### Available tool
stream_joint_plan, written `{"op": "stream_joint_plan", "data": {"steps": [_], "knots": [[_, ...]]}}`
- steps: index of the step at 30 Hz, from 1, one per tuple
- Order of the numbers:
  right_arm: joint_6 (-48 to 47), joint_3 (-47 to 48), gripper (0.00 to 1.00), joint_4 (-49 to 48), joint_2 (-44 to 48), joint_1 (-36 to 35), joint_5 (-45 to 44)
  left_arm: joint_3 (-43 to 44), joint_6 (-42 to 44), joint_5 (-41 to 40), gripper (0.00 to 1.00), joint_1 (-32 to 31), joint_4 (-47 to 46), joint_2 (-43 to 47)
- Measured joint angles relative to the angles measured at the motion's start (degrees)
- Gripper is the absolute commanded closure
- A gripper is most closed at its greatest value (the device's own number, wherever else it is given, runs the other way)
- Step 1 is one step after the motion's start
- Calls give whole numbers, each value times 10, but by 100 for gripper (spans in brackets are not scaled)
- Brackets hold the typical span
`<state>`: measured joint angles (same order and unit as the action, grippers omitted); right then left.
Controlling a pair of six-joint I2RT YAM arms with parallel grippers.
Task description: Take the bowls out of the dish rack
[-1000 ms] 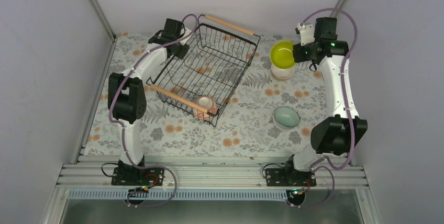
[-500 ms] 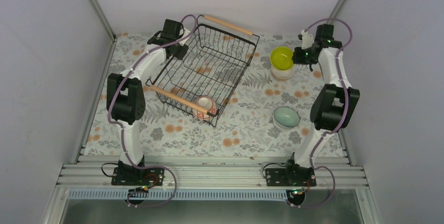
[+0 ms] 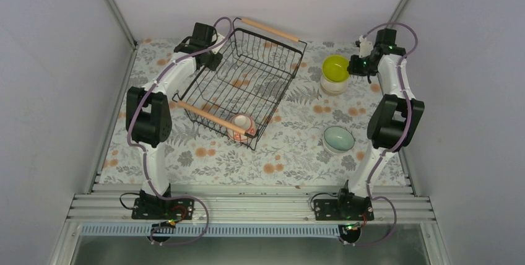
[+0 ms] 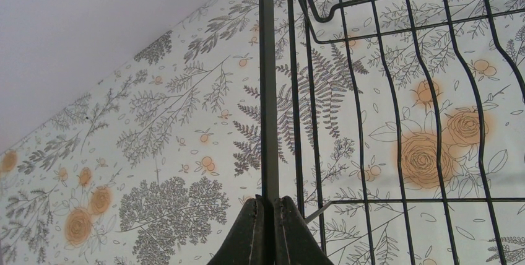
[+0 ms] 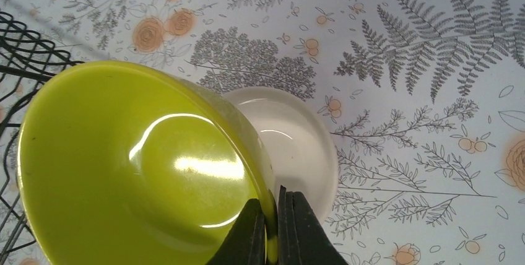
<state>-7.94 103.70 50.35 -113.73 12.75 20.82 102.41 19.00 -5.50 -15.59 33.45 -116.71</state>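
The black wire dish rack (image 3: 247, 79) stands at the back left, a pinkish bowl (image 3: 242, 123) with a red pattern in its near corner. My left gripper (image 3: 210, 59) is shut on a bar of the rack's rim (image 4: 267, 91); the left gripper (image 4: 269, 206) pinches that bar between its tips. My right gripper (image 3: 354, 65) is shut on the rim of the yellow-green bowl (image 3: 335, 67), held tilted just above a white bowl (image 3: 334, 85). In the right wrist view the yellow-green bowl (image 5: 136, 166) fills the left, the white bowl (image 5: 291, 141) lies behind it, and the right gripper (image 5: 272, 215) clamps the rim. A pale mint bowl (image 3: 338, 139) sits near right.
The flowered tablecloth (image 3: 291, 153) covers the table between grey walls. The rack's two wooden handles (image 3: 272, 30) lie at its far and near ends. The right arm's elbow (image 3: 393, 122) stands close beside the mint bowl.
My right arm has lowered the yellow-green bowl, still over the white bowl. The left arm and the rack have not moved.
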Motion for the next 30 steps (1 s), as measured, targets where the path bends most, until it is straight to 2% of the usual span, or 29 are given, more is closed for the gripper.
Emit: {"op": "stream_joint_plan", "data": {"steps": [15, 30], "knots": [[-1, 0, 96, -10, -70, 16, -12, 0, -1, 0, 98, -1, 0, 0], [-4, 14, 96, -10, -89, 16, -9, 0, -1, 0, 98, -1, 0, 0]]}}
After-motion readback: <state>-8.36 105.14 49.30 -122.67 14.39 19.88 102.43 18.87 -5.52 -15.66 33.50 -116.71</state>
